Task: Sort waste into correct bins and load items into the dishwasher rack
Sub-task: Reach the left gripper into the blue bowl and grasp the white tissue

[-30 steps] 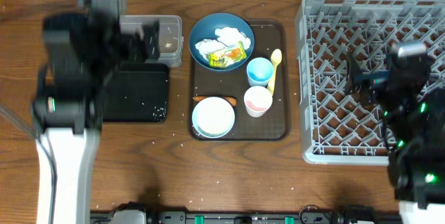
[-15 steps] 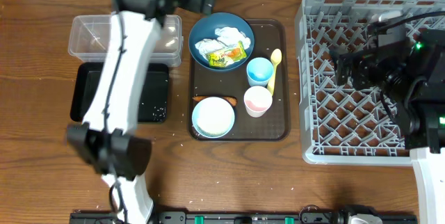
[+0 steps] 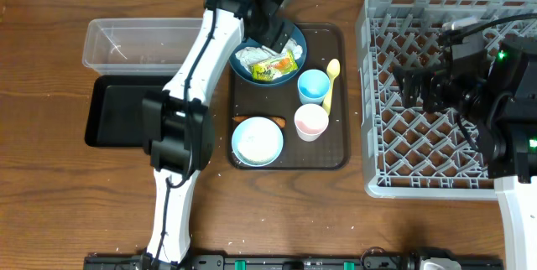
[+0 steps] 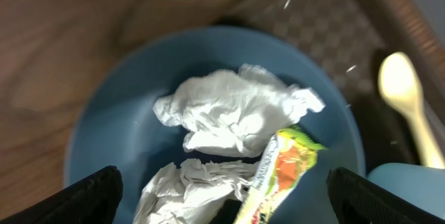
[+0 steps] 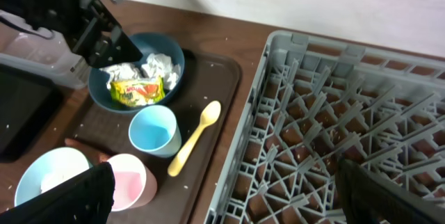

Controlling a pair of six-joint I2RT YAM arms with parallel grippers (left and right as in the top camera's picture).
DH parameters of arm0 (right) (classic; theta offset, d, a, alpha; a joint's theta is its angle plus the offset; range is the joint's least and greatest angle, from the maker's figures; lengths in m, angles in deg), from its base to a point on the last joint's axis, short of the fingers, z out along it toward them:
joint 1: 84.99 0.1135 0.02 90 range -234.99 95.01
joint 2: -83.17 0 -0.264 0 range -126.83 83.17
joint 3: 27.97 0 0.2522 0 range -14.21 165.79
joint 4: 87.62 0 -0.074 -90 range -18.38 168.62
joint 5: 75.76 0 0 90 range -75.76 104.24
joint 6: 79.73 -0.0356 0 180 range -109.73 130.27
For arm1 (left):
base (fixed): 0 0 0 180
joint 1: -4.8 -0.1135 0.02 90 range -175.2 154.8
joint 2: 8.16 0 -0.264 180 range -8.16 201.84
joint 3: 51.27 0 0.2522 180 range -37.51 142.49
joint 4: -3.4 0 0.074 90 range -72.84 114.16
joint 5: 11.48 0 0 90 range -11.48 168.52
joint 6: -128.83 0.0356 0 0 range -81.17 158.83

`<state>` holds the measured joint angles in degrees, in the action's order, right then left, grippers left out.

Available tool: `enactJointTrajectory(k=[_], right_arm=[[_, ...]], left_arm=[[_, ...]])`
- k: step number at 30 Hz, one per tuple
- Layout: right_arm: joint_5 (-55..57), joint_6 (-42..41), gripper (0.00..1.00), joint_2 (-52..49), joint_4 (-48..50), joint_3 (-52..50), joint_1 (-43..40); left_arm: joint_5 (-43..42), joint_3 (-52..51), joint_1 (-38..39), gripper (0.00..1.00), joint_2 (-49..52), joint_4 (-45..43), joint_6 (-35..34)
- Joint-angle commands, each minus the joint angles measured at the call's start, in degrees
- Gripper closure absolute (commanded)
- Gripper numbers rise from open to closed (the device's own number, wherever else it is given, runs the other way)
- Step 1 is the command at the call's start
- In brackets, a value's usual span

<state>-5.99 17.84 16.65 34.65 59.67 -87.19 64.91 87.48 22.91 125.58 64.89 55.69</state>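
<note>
The dark-blue bowl (image 3: 294, 37) sits at the back of the brown tray and holds crumpled white tissue (image 3: 251, 54) and the yellow-green wrapper (image 3: 275, 68). My left gripper (image 3: 273, 28) hovers open just above them; in the left wrist view its fingers (image 4: 233, 200) straddle the tissue (image 4: 236, 113) and wrapper (image 4: 278, 168) without touching. My right gripper (image 3: 411, 85) is open and empty above the grey rack (image 3: 419, 169). The light-blue cup (image 3: 313, 85), pink cup (image 3: 310, 122), pale-blue bowl (image 3: 257, 142), yellow spoon (image 3: 331, 81) and orange carrot (image 3: 243, 119) are on the tray.
The clear tub (image 3: 134, 42) and the black tray (image 3: 113, 115) lie left of the brown serving tray (image 3: 336, 157). My left arm stretches across between them and the tray. The rack's cells (image 5: 334, 113) hold nothing. A few white grains lie on the table.
My left arm has swung from over the tub and black tray to above the dark-blue bowl. My right arm has shifted slightly above the rack.
</note>
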Motion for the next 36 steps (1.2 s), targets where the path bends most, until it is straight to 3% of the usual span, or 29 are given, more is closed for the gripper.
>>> enactJointTrajectory(k=[1,8,28,31,34,36], right_arm=[[-0.5,-0.2,0.01,-0.2,-0.9,1.0,-0.1],[1.4,-0.2,0.01,-0.2,-2.7,1.0,-0.1],[1.8,-0.2,0.01,-0.2,-3.3,1.0,-0.1],[2.0,-0.2,0.01,-0.2,-3.6,1.0,-0.1],[2.0,-0.2,0.01,-0.2,-3.6,1.0,-0.1],[2.0,-0.2,0.01,-0.2,-3.5,1.0,-0.1]], left_arm=[[0.1,1.2,-0.4,0.04,1.6,0.2,2.7],[4.2,0.7,-0.4,0.04,4.7,0.7,5.4],[4.2,-1.4,-0.3,0.05,12.0,-0.5,10.5],[4.0,-1.4,-0.3,0.28,13.2,-0.6,10.5],[4.0,-1.4,-0.3,0.68,13.7,-0.5,10.4],[4.0,-1.4,-0.3,0.81,13.7,-0.5,10.3]])
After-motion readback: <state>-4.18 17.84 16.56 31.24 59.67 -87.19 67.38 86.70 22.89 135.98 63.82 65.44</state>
